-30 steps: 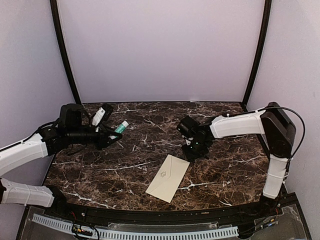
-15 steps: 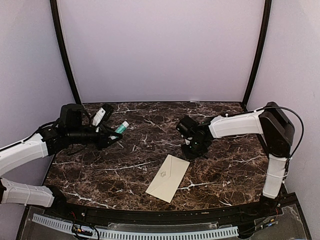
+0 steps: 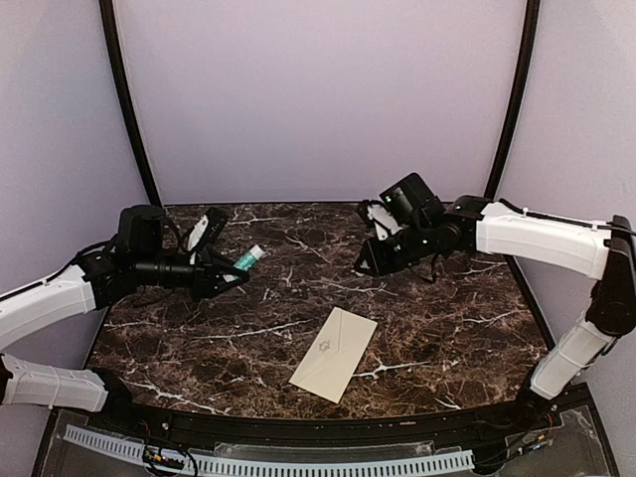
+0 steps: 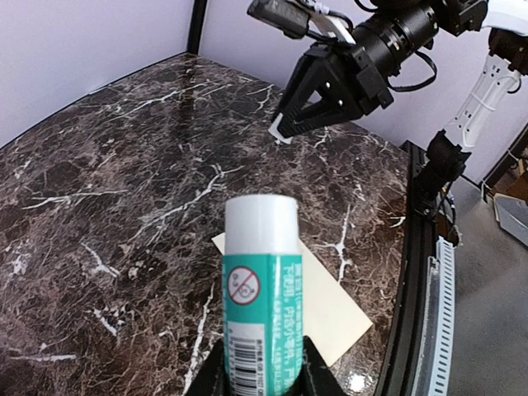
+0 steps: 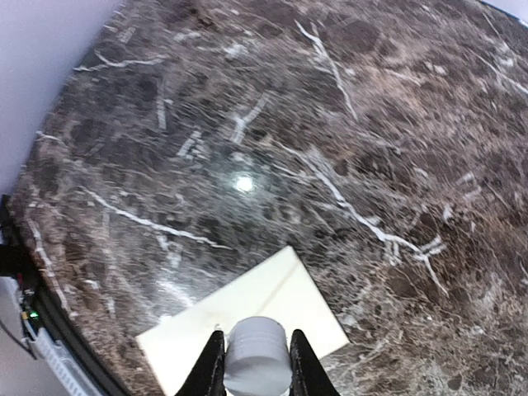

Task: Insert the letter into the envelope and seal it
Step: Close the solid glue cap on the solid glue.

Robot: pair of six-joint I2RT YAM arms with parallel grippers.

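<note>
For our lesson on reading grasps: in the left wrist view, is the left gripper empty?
No, the left gripper is shut on a white-and-teal tube.

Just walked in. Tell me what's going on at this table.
The left gripper holds a green and white glue stick up off the table. The right gripper, raised at the far side, is closed on what looks like a small white cap. The cream envelope lies flat between the arms, and neither touches it. Whether its flap is glued down cannot be told from here.
</note>
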